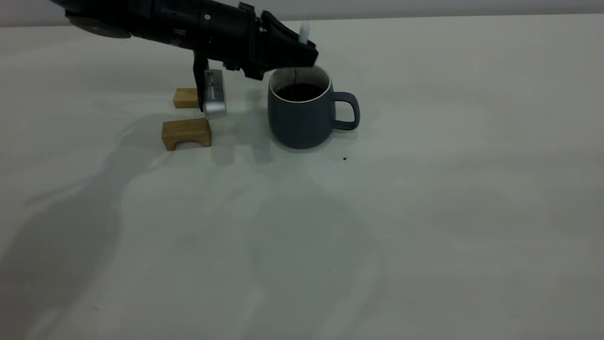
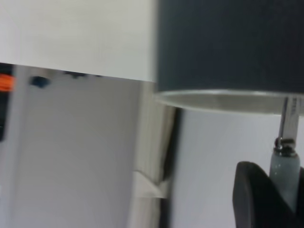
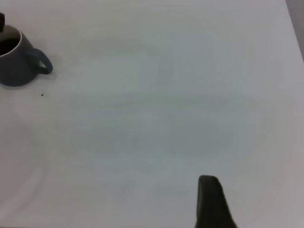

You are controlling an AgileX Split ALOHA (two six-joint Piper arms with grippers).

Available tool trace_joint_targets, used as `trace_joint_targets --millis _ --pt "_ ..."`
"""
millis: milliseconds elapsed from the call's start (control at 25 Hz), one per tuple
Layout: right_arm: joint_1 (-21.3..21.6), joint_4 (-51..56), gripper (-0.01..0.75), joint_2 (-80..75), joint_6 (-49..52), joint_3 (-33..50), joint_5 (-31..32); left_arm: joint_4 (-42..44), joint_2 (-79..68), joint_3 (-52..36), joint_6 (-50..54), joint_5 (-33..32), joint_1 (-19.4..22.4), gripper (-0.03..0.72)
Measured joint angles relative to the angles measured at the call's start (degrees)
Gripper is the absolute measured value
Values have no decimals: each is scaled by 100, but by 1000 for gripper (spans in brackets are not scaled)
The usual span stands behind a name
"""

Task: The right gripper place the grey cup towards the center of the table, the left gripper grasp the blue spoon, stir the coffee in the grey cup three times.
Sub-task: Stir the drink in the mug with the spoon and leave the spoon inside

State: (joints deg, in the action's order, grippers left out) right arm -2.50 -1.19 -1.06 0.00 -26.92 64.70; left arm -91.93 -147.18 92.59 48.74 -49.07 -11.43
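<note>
- The left gripper [image 1: 309,55] hangs just over the rim of the grey cup [image 1: 302,118], clamped on the blue spoon [image 1: 304,35]; the pale handle sticks up above the fingers and the thin metal neck dips into the coffee [image 1: 298,92].
- Likely risk: a stir that swings too wide would knock the neck against the cup wall, which could slop coffee over the rim or push the cup across the table [image 1: 424,212].
- The smooth handle looks thin between the fingers, so it may twist or slip.
- The cup stands upright near the table's middle, handle facing the right arm's side, dark slate outside and white inside.
- The right gripper [image 3: 213,204] sits well away from the cup; only one finger shows, so its opening cannot be told.
</note>
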Motion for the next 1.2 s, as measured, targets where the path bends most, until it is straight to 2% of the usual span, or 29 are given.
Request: trace_joint_targets --millis 160,440,680,1040,1120,1200 --pt "0 0 500 0 0 0 0 -631 0 7 -40 200 -131 127" --pt "0 0 500 0 0 0 0 -417 0 7 -45 76 -378 127" --pt "0 0 500 0 0 0 0 317 0 7 -45 -226 -203 127" --pt "0 0 500 0 0 0 0 381 -19 7 76 -266 1 127" --pt "0 0 500 0 0 0 0 381 -37 7 221 -307 1 147" --pt "0 0 500 0 0 0 0 381 -44 7 353 -337 1 214"
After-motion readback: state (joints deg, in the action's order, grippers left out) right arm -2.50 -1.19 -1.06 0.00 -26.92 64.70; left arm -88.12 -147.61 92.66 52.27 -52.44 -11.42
